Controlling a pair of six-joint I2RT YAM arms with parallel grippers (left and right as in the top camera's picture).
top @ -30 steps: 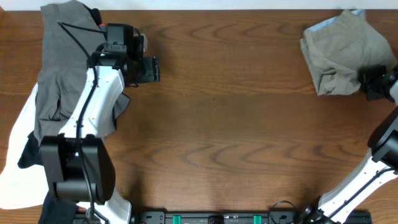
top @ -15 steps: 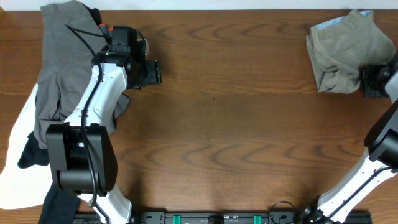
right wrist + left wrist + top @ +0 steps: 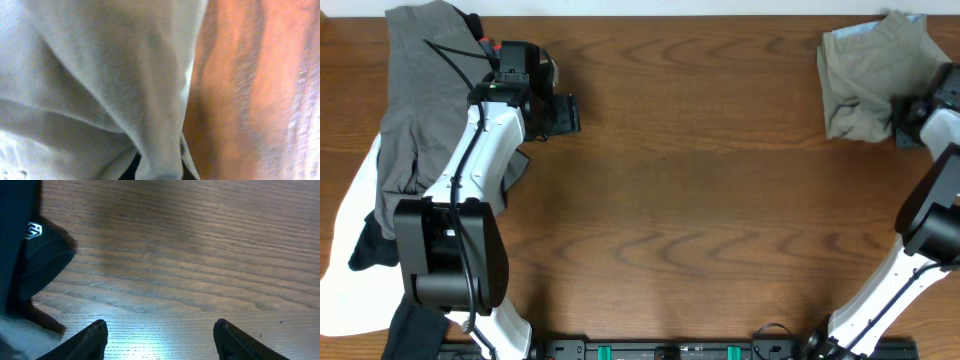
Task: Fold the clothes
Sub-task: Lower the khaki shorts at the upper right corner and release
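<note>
Khaki shorts [image 3: 865,80] at the desk's [image 3: 700,220] far-right corner.
Right gripper [image 3: 907,120] jaws clamp them; left gripper [image 3: 160,327] jaws apart above the desk.

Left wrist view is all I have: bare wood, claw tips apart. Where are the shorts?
Observer: Overhead shows the shorts bunched at the far right corner of the table.
Operator: Right claw on them?
Observer: The right claw is at their right edge. In the right wrist view, tan cloth gathers into a pinch at the bottom, so it looks shut on them.
Operator: Anything near my left claw?
Observer: The left claw is over bare wood. A grey garment lies toward the table's left edge, with white cloth beside it.
</note>
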